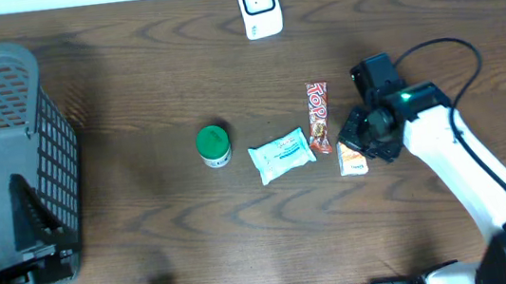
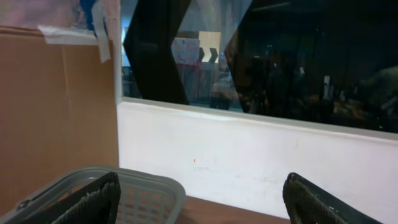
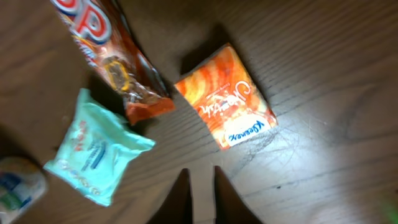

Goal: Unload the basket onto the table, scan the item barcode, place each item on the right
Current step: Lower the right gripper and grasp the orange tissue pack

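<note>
Tool on right [image 3: 201,177] closed, empty, near orange packet [image 3: 227,106]; left tool [image 2: 202,186] spread wide

Wooden table [image 1: 130,70] bears basket [image 1: 5,142], scanner [image 1: 259,6], green tub [image 1: 213,145], wipes [image 1: 281,154], candy bar [image 1: 319,115], orange packet [image 1: 352,159]

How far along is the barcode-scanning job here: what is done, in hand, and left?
Done: nothing; no item is held. In hand: the right hand, shut and empty, is poised next to the orange packet on the table. Left: grip an item and show its barcode to the white device, likely the scanner, at the far edge.
</note>
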